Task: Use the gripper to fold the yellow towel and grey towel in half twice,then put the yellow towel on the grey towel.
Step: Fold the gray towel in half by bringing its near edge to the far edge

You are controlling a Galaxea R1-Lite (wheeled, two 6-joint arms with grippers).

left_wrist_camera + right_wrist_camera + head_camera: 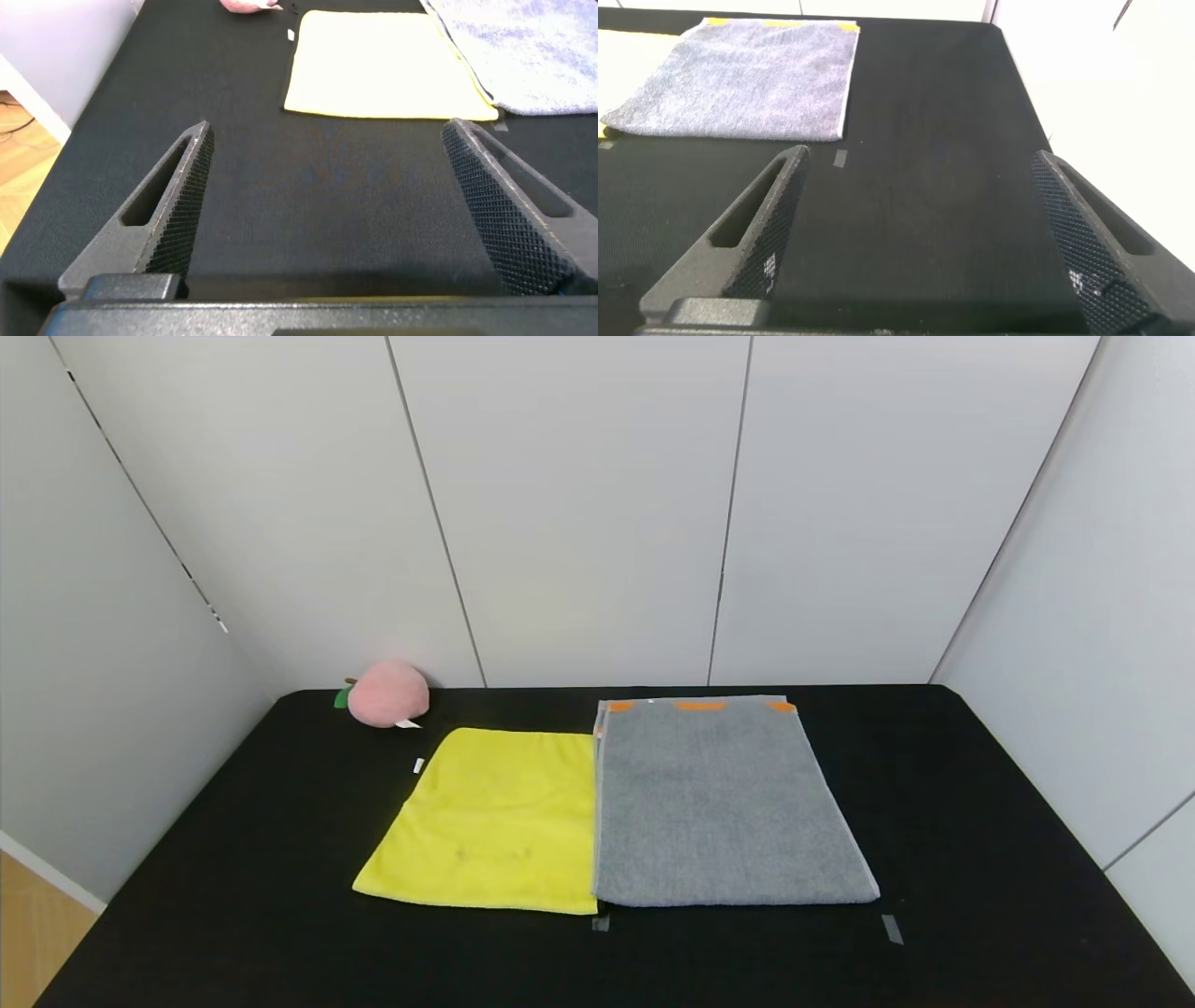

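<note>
The yellow towel (490, 819) lies flat on the black table, left of centre, with a small white tag at its far left corner. The grey towel (719, 807) lies flat right beside it, edges touching, orange patches along its far edge. Neither arm shows in the head view. My left gripper (327, 168) is open and empty above bare table, short of the yellow towel (378, 65). My right gripper (920, 191) is open and empty above bare table, to the right of the grey towel (738, 84).
A pink plush peach (386, 693) sits at the table's back left by the wall. Two small grey tape marks (892, 928) lie on the table (980, 821) near the grey towel's front corners. White walls enclose the table on three sides.
</note>
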